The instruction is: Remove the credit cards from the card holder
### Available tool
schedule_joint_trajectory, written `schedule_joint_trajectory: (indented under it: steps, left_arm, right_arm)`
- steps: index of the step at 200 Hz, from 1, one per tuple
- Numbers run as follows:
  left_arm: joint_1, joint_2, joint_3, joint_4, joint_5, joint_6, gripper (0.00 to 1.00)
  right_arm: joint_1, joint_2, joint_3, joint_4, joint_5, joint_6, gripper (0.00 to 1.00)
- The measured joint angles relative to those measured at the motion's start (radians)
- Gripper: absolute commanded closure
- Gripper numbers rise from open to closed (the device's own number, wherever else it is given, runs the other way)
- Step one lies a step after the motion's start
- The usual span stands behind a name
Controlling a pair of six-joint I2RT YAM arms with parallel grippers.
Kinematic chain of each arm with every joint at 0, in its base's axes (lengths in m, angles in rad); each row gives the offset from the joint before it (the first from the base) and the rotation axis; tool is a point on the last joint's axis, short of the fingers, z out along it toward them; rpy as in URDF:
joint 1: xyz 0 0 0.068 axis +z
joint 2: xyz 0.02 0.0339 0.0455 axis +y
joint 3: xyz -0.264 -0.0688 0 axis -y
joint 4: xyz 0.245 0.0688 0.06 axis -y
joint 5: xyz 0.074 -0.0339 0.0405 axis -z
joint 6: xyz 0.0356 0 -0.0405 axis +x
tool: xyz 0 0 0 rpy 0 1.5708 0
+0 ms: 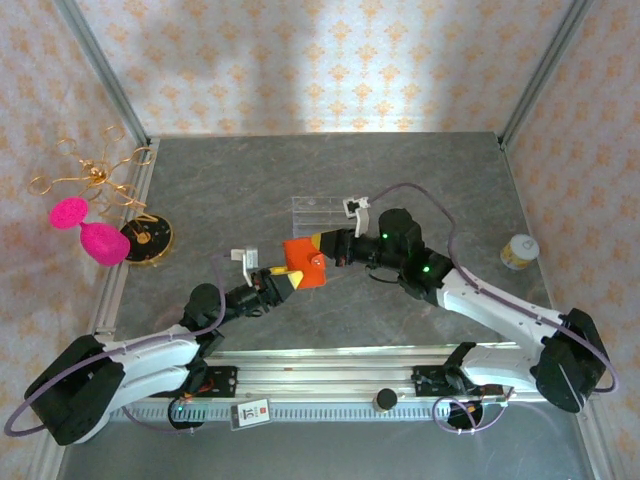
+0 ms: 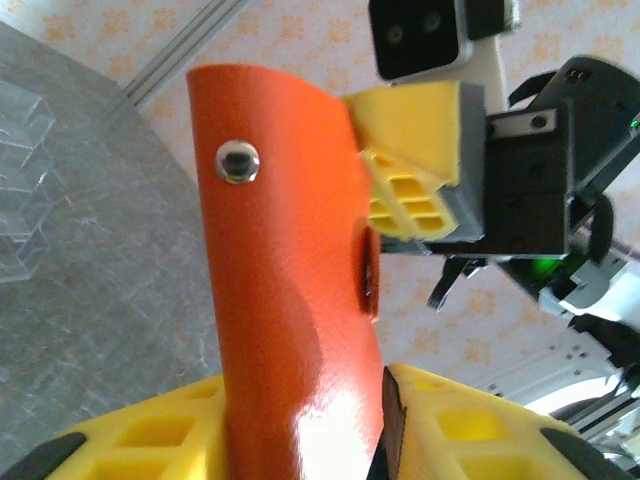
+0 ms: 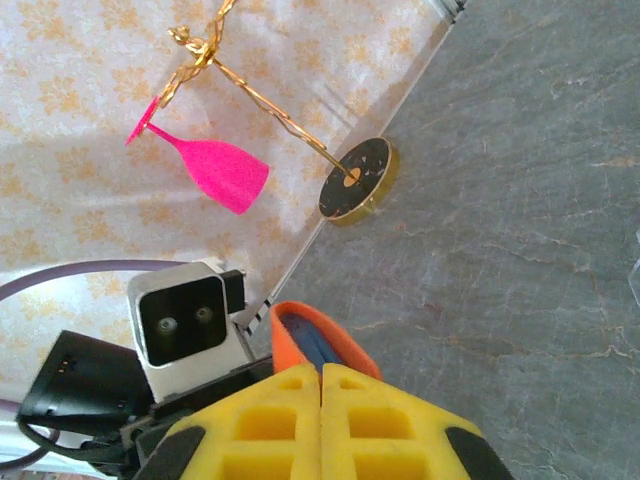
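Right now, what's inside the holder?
A dark blue edge, maybe a card, shows in the open fold of the holder. The rest is hidden by its orange walls and the right hand.

Grey marbled counter (image 1: 250, 180), patterned wallpaper on the walls around it. A clear acrylic slotted rack (image 1: 322, 212) sits roughly mid-counter, a bit toward the far edge. Over at the left edge there's a gold wire stand (image 1: 95, 175) on a round black base (image 1: 147, 238), with a hot-pink wine glass (image 1: 104, 243) hanging off it. Small pale-lidded jar (image 1: 519, 251) near the right edge.
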Motion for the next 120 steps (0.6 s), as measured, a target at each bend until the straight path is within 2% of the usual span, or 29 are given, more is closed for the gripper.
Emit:
schedule_joint_trajectory:
  steps: [14,21,39,53,80,120]
  left_arm:
    - [0.0,-0.012,0.001,-0.011,-0.011,0.002,0.93]
    - [0.0,-0.018,0.002,-0.019,-0.017,0.003,1.0]
    - [-0.01,-0.04,0.014,-0.082,-0.052,0.005,1.0]
    - [-0.019,-0.061,0.036,-0.171,-0.093,0.013,1.0]
    - [-0.05,-0.098,0.089,-0.352,-0.217,0.04,1.0]
    - [-0.121,-0.116,0.162,-0.539,-0.414,0.085,1.0]
  right_arm:
    - [0.0,0.006,-0.001,0.002,0.004,0.015,1.0]
    - [0.0,0.006,-0.002,0.001,0.015,0.021,0.91]
    - [0.002,0.016,0.003,-0.023,0.072,0.03,0.66]
    - [0.003,0.026,0.009,-0.079,0.138,0.036,0.57]
    - [0.025,0.031,0.026,-0.206,0.291,0.051,0.51]
    - [0.153,0.034,0.085,-0.333,0.505,0.062,0.48]
